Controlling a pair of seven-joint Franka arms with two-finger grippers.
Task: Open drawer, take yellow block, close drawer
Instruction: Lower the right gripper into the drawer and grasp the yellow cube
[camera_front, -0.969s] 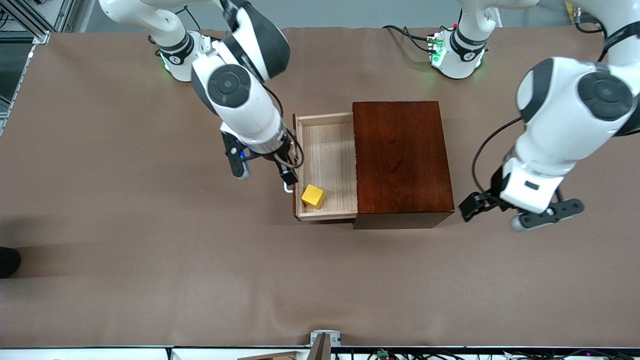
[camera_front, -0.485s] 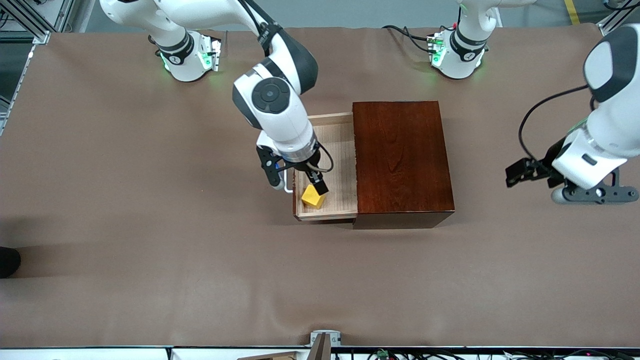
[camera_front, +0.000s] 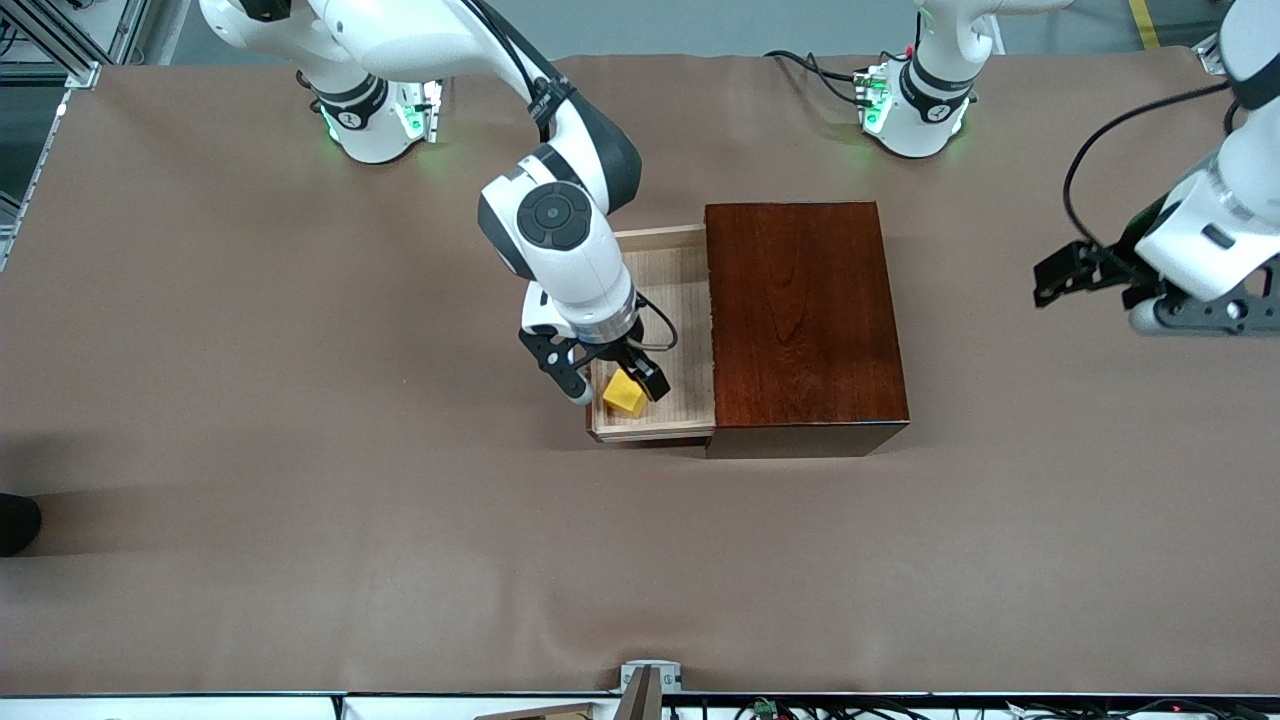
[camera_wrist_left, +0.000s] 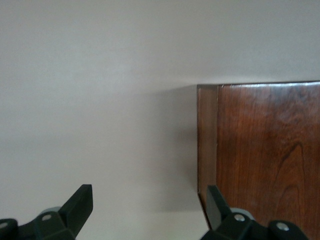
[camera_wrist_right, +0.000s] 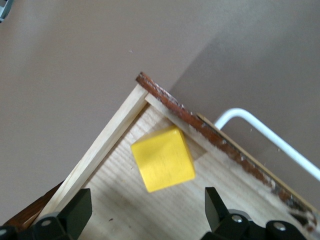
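Observation:
The drawer (camera_front: 655, 300) stands pulled out of the dark reddish-brown wooden box (camera_front: 805, 320), toward the right arm's end of the table. The yellow block (camera_front: 626, 396) lies in the drawer's corner nearest the front camera. My right gripper (camera_front: 610, 380) hangs open well above the block, not touching it. In the right wrist view the block (camera_wrist_right: 162, 159) sits ahead of the open right gripper (camera_wrist_right: 147, 212), with the white handle (camera_wrist_right: 270, 135) past the drawer front. My left gripper (camera_front: 1140, 305) is open and empty, held up over the table at the left arm's end; in its own view (camera_wrist_left: 147, 212) it faces the box corner (camera_wrist_left: 260, 145).
The brown table cover (camera_front: 400, 520) is bare around the box. The drawer's pale walls (camera_wrist_right: 107, 137) stand close to the block on two sides. The arm bases (camera_front: 915, 100) sit along the table edge farthest from the front camera.
My right gripper moved from beside the handle to over the drawer and came down toward the yellow block. My left arm drew away from the box toward its end of the table.

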